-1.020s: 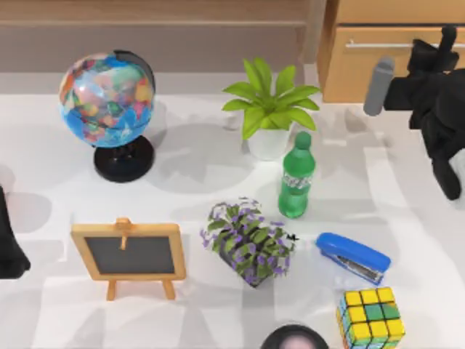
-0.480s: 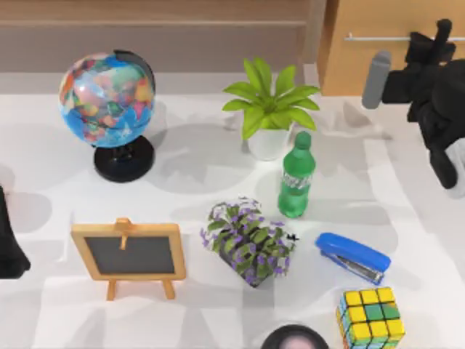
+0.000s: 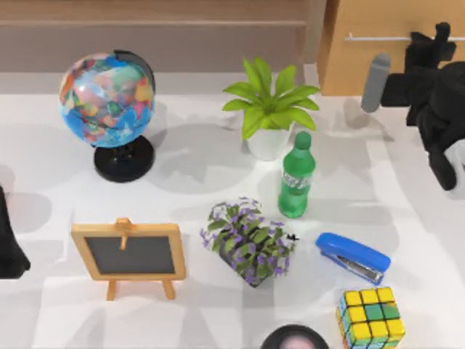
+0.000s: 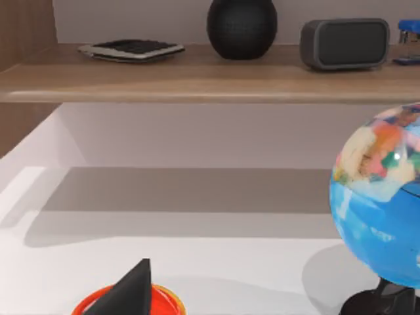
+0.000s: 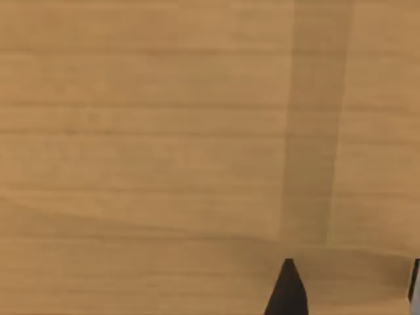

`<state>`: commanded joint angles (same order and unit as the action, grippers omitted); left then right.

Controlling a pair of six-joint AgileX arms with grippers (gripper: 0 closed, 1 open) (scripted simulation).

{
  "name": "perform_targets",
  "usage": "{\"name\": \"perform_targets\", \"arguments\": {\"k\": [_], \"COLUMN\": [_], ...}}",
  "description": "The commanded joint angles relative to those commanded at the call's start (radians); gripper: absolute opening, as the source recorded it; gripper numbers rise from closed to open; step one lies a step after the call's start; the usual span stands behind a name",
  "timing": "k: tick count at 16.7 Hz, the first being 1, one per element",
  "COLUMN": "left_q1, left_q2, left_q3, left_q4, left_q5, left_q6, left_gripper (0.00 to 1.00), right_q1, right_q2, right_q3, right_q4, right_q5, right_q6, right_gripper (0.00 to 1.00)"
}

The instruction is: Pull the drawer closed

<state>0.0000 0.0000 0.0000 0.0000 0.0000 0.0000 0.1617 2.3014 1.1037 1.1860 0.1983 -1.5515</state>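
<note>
Right gripper (image 3: 439,35) sits at about one o'clock in the top view, at the table's far right corner, pressed close against the drawer (image 3: 378,62). I cannot tell how far its fingers are parted or whether they hold anything; in the right wrist view a dark fingertip (image 5: 287,292) pokes up against plain tan wood, with a second finger's edge at the frame border.

That drawer fills the one o'clock corner: a light tan front panel with a thin silver bar handle (image 3: 378,37) running across it, the gripper at the bar's right end. No white inner walls show from above, so I judge the front to be flush or nearly flush with its cabinet, and the closing step at or near its end. What the next move calls for, by my reckoning, is a short final press straight toward twelve o'clock if any gap remains, then a clean retreat toward six.

Room for that retreat looks fair. Nearest on the table are the potted green plant (image 3: 270,109) at twelve o'clock and the green bottle (image 3: 296,185) below it, both well apart from the arm. A blue stapler (image 3: 353,257) and a colour cube (image 3: 370,316) lie toward five o'clock, farther off.

Left arm (image 3: 10,243) is parked at nine o'clock, at the table's left edge, beside the chalkboard easel (image 3: 129,254) and below the globe (image 3: 107,98).
</note>
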Motion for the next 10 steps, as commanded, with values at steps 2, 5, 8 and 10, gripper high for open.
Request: {"name": "perform_targets", "arguments": {"k": [2,5,8,10], "left_q1": [0.0,0.0,0.0,0.0], "left_q2": [0.0,0.0,0.0,0.0], "left_q3": [0.0,0.0,0.0,0.0], "left_q4": [0.0,0.0,0.0,0.0], "left_q5": [0.0,0.0,0.0,0.0], "left_q6": [0.0,0.0,0.0,0.0], "left_gripper": [1.0,1.0,1.0,1.0], "right_q1": [0.0,0.0,0.0,0.0], "right_q2": [0.0,0.0,0.0,0.0], "right_q3": [0.0,0.0,0.0,0.0], "right_q4": [0.0,0.0,0.0,0.0], "right_q5": [0.0,0.0,0.0,0.0], "right_q6": [0.0,0.0,0.0,0.0], "right_gripper": [0.83,1.0,1.0,1.0]}}
